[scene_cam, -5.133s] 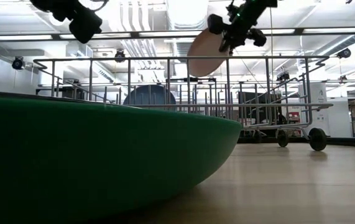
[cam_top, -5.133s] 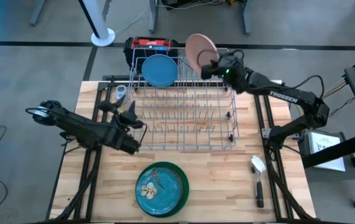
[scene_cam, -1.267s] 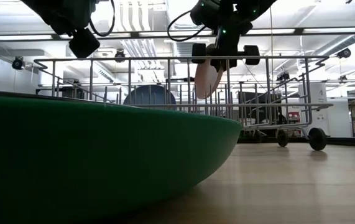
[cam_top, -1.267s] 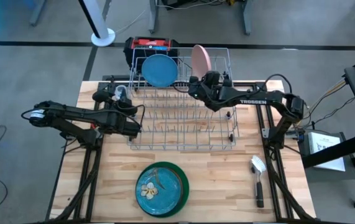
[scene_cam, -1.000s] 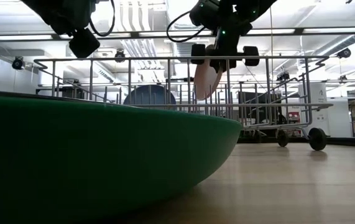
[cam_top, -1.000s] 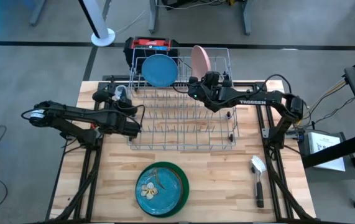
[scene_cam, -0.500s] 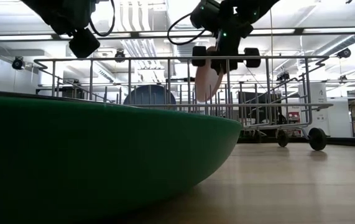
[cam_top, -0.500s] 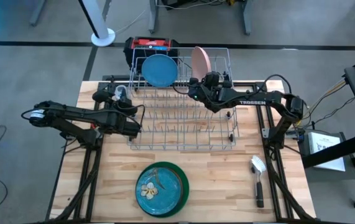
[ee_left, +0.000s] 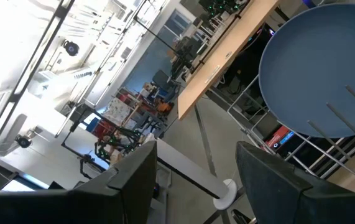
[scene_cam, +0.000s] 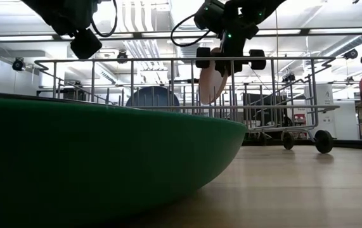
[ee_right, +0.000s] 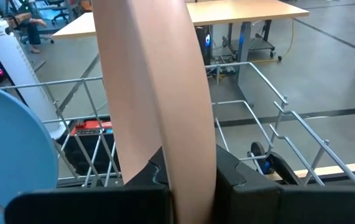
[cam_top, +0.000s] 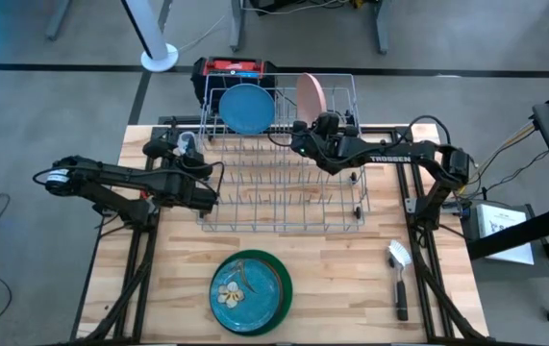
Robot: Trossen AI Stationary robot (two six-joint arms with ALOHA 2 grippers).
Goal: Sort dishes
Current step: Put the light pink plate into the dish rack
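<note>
Right arm (cam_top: 305, 135) reaches over rack (cam_top: 284, 207), gripping pink plate (cam_top: 310, 93).

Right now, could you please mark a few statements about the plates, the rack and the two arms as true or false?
1. The right end effector is shut on the pink plate. True.
2. The blue plate lies flat on the table. False: it stands upright in the rack, at its far end.
3. The green plate sits on the table in front of the rack. True.
4. The left end effector holds the brush. False: it is open and empty at the rack's left side; the brush lies on the table at the right.
5. The pink plate is held flat. False: it stands on edge over the rack.
</note>
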